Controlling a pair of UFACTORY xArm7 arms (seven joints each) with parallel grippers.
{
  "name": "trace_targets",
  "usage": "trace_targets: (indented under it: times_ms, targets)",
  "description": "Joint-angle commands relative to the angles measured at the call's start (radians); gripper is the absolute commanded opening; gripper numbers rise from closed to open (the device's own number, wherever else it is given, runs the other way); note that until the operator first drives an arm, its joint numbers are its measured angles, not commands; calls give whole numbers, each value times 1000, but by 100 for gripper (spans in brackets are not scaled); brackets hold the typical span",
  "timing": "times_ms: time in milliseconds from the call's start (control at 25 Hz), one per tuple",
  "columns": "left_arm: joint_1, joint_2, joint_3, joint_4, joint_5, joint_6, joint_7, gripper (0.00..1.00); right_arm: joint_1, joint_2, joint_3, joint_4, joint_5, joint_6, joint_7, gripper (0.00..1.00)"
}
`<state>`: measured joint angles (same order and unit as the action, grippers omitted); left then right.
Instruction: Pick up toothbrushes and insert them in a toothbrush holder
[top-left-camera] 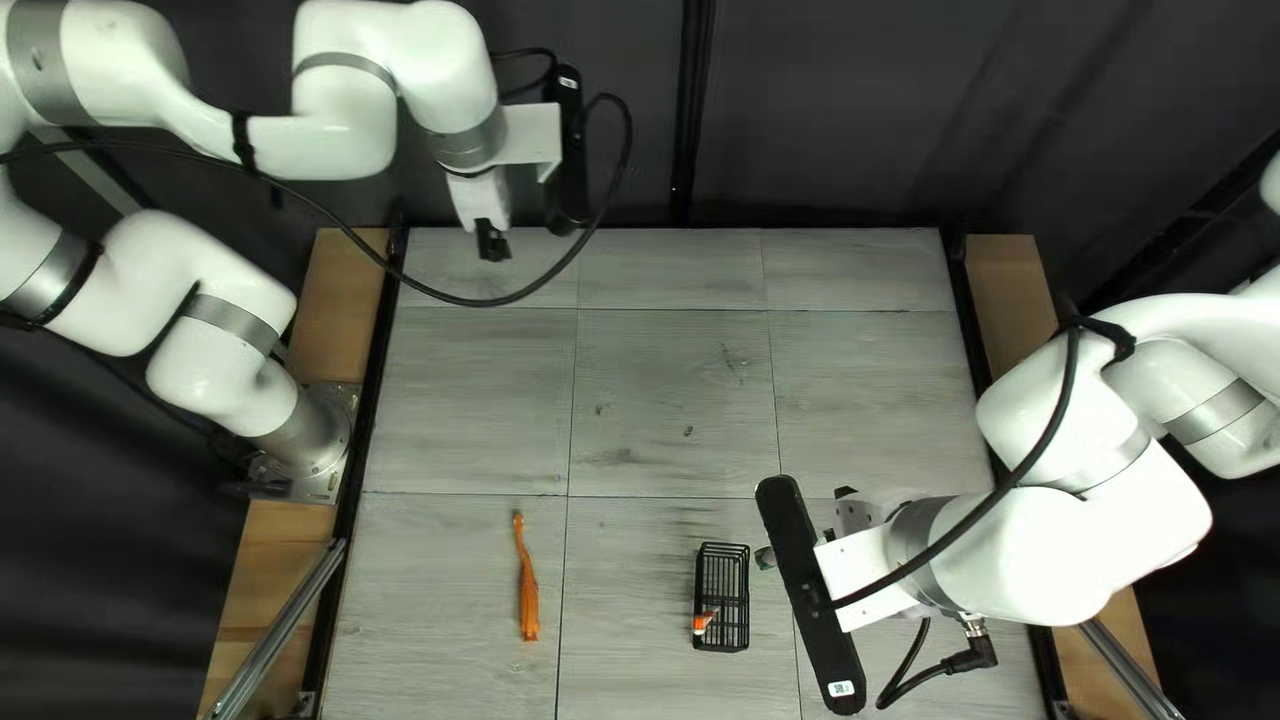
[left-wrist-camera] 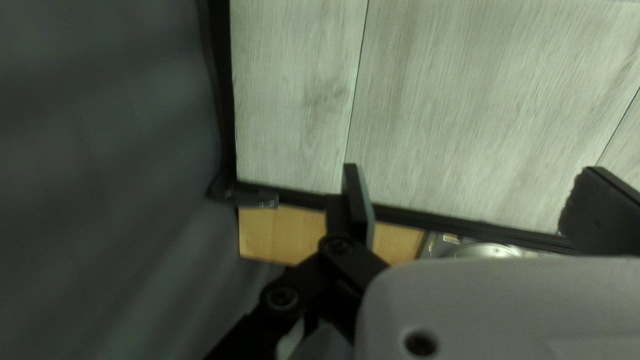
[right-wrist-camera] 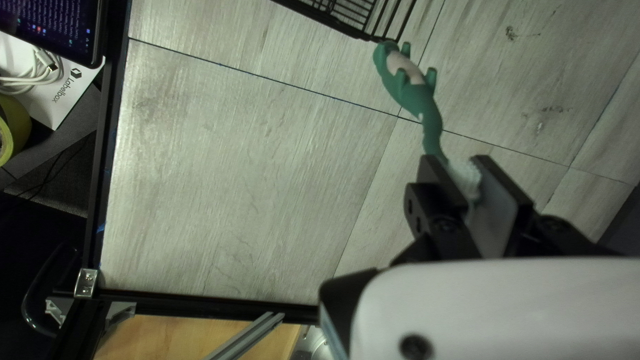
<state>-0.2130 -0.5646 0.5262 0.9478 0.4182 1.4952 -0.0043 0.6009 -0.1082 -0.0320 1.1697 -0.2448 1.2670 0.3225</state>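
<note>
While the orange toothbrush lies on the worktop, to the left of the holder in the top left view, the green toothbrush is the one in play. The right hand looks clamped on it at the bristle end, with the handle sticking out ahead toward the black wire holder. Can't tell if the tip touches the rim. The left hand is off near the far edge, fingers wide apart with nothing between them.

So I'd call it the carry step, just short of insertion. Next move: get that handle end over a free opening, tip it to point down, lower, then let go. Those stubby bumps could snag on the wires — go slow. There's an orange-and-white bit in the holder too — probably a placed brush, so steer around it.
</note>
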Motion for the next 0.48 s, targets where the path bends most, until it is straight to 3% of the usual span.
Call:
trace_targets:
  times_ms: [40, 480]
  targets:
    - [47, -16, 33, 6, -12, 41, -30, 100, 1, 7, 1, 4, -1, -1, -9, 2]
    - [70, -29, 59, 6, -18, 49, -38, 100, 4, 66, 0, 52, 10, 24, -75, 2]
